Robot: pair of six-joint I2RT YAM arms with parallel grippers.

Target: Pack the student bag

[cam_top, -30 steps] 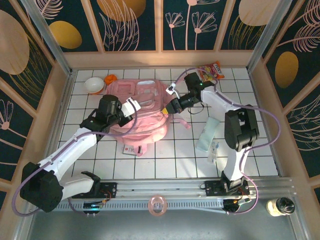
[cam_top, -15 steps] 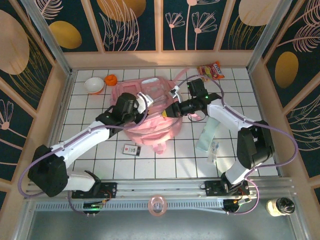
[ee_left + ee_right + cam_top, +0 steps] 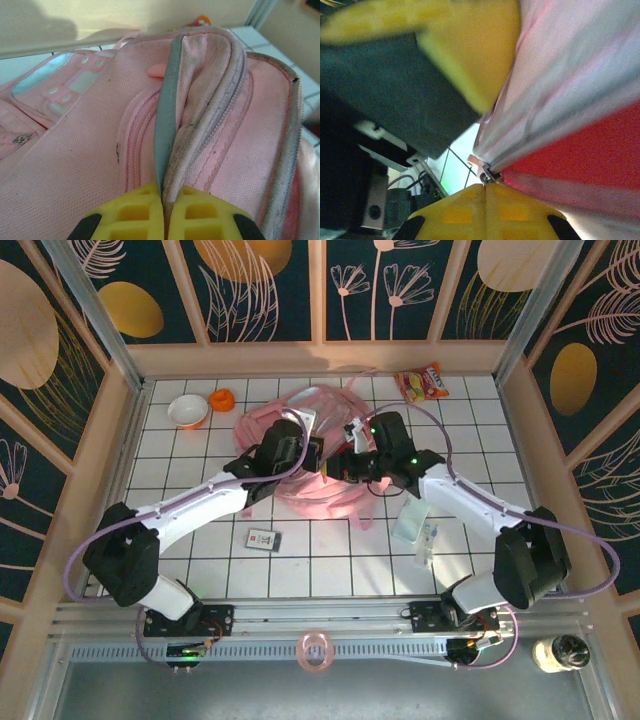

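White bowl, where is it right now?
In the top view, the white bowl sits in the far-left corner of the table, beside a small orange thing, left of the pink backpack.

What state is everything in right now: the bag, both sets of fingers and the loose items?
student bag: bunched up between the arms, pinched on two sides; main zip unclear.
left fingers: shut on a grey-trimmed fold of the student bag.
right fingers: shut on the student bag at a small metal fitting.
white bowl: upright.
snack packet: lying flat by the back wall.
small card: flat on the tiles, outside the bag.
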